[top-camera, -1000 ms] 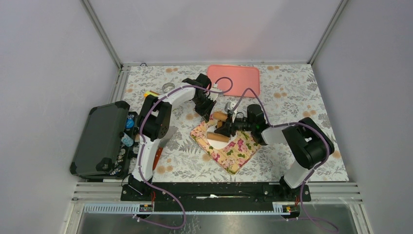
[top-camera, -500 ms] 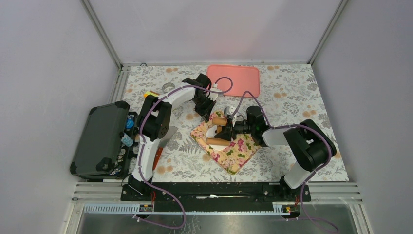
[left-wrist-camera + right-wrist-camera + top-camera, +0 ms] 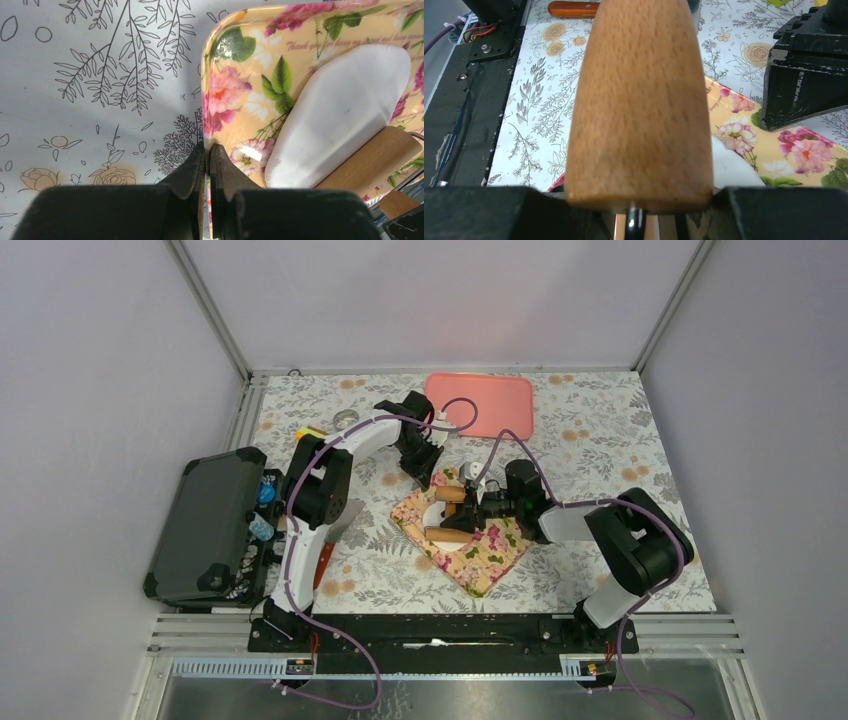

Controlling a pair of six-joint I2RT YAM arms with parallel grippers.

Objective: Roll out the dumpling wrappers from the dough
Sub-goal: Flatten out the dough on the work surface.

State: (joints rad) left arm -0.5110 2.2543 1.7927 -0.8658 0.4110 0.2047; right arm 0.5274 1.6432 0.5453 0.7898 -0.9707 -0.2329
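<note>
The dough (image 3: 436,515) is a flat white sheet on a yellow floral tray (image 3: 480,552). It also shows in the left wrist view (image 3: 340,110) and, as a sliver, in the right wrist view (image 3: 730,167). My right gripper (image 3: 478,508) is shut on a brown wooden rolling pin (image 3: 448,534), whose roller fills the right wrist view (image 3: 639,100) between my right gripper's (image 3: 639,197) fingers. The pin rests on the dough. My left gripper (image 3: 430,473) is shut on the floral tray's far rim (image 3: 207,120), its jaws pinched together on the rim (image 3: 207,150). No cut round wrappers show.
A pink tray (image 3: 480,403) lies at the back. An open black case (image 3: 200,525) sits at the left edge. A metal ring (image 3: 346,419) lies at the back left. An orange-handled tool (image 3: 323,565) lies by the left arm's base and shows in the right wrist view (image 3: 574,8).
My right gripper has moved the rolling pin toward the near side across the dough. The left gripper stays on the tray's rim.
</note>
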